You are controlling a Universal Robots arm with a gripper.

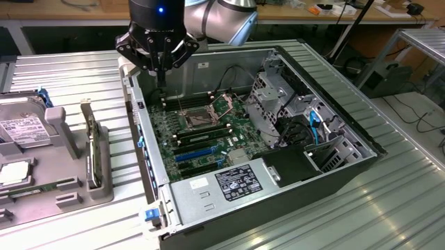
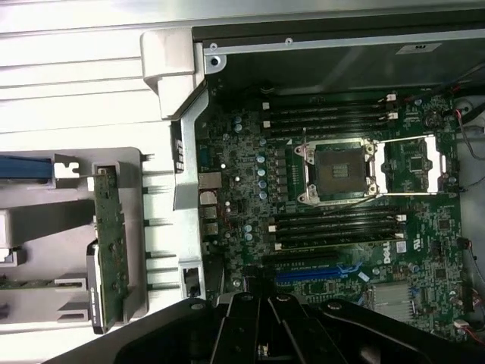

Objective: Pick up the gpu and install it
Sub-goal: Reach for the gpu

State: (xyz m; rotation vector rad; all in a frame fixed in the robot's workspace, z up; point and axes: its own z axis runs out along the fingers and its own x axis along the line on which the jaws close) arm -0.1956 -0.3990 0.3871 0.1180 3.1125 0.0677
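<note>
Progress: nil, as far as can be judged. Black gripper [image 1: 161, 79] on the silver-grey arm, hanging over the rear corner of the open black-and-silver computer case [image 1: 208, 67], above the green motherboard [image 1: 163, 127]. Fingers pressed together, clamped on nothing. From the wrist, same gripper [image 2: 265, 330], dark and closed above the board's edge.

Thin flat gpu [image 1: 93, 153], green circuit board with a narrow silver metal bracket at one end, standing on edge in a slot of the grey moulded parts tray [image 1: 104, 190]. Tray on the exterior view's left, outside the case, well apart from the gripper; card untouched. From the wrist, same gpu [image 2: 108, 243], upright in that tray. Also in the tray: boxy silver hard drive with white label [image 1: 21, 127] and narrow green memory stick [image 1: 35, 186].

Long blue expansion slot [image 1: 195, 154] on the motherboard bare, nothing seated in it. Done: nothing visible. Left: both the pick-up and the install.
</note>
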